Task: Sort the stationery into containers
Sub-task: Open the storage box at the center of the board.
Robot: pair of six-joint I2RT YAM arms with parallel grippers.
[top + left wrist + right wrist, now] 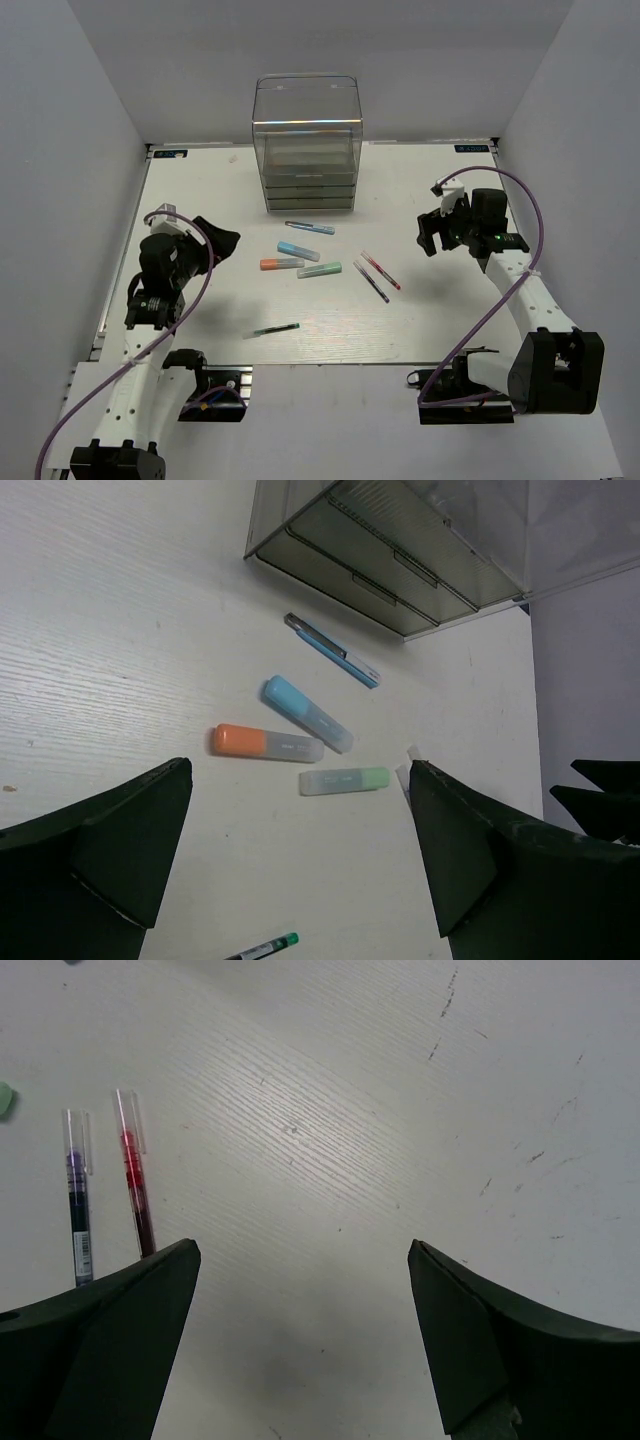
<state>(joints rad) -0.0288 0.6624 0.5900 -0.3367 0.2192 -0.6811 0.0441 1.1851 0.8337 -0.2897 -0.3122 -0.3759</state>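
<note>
Left gripper [222, 245] and right gripper [430, 236] both wide open, empty. Sorting not begun; I'd drop left across green pen [275, 329], 6 o'clock of drawers [310, 185].

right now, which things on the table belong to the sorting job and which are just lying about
For the job: blue utility knife, light blue marker, orange marker, mint marker, red pen, purple pen, green pen, drawer unit.

Just there: table, purple cable.
</note>
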